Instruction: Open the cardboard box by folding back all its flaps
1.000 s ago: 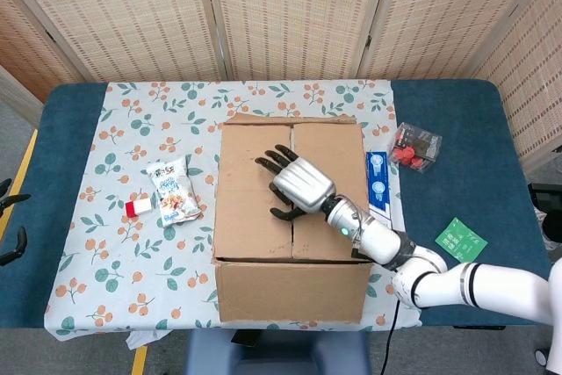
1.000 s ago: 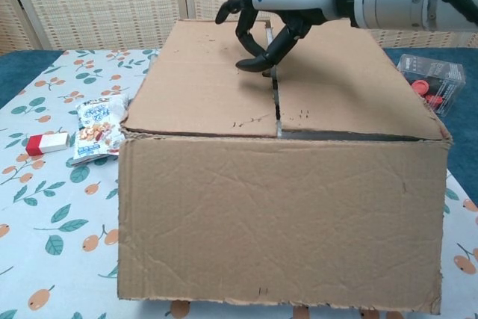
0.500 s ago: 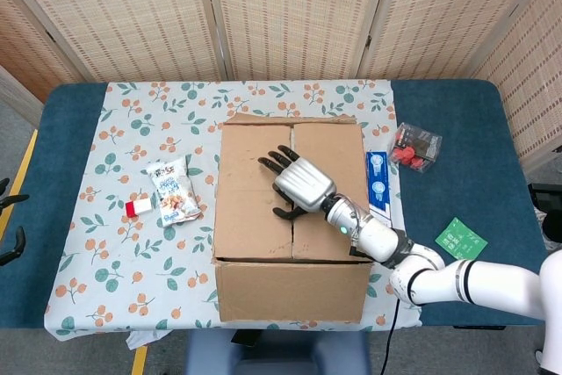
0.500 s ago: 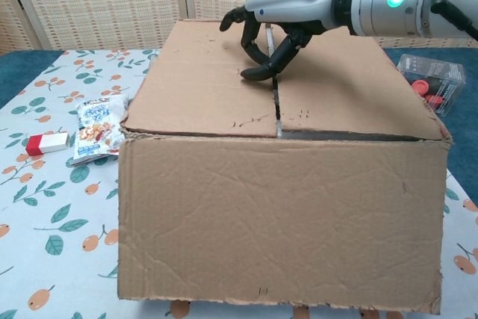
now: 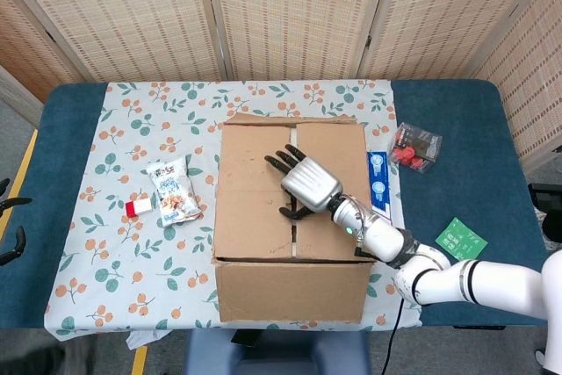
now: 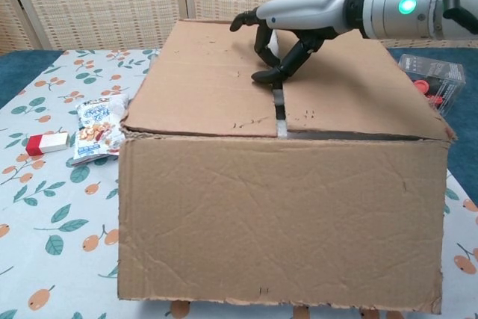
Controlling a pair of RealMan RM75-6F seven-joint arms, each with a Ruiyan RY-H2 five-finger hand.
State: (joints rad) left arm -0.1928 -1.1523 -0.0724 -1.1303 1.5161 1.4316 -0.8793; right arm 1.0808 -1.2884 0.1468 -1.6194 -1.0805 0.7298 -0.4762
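The cardboard box (image 5: pixel 255 191) stands mid-table with its two long top flaps lying flat. They meet at a centre seam (image 5: pixel 293 227) that shows a narrow dark gap. My right hand (image 5: pixel 307 183) rests on the box top over that seam, fingers spread. In the chest view the right hand (image 6: pixel 299 24) arches over the box (image 6: pixel 276 214), its fingertips (image 6: pixel 267 76) touching down at the seam (image 6: pixel 279 113). It holds nothing. My left hand shows at the left edge of the head view.
Left of the box lie a snack bag (image 5: pixel 174 192) and a small red-and-white box (image 5: pixel 138 208). On the right are a blue-and-white pack (image 5: pixel 378 183), a clear container with red pieces (image 5: pixel 415 147) and a green card (image 5: pixel 461 239).
My right hand has slid a little to the right along the box top, from the left flap to the seam. The gap at the seam looks slightly wider.
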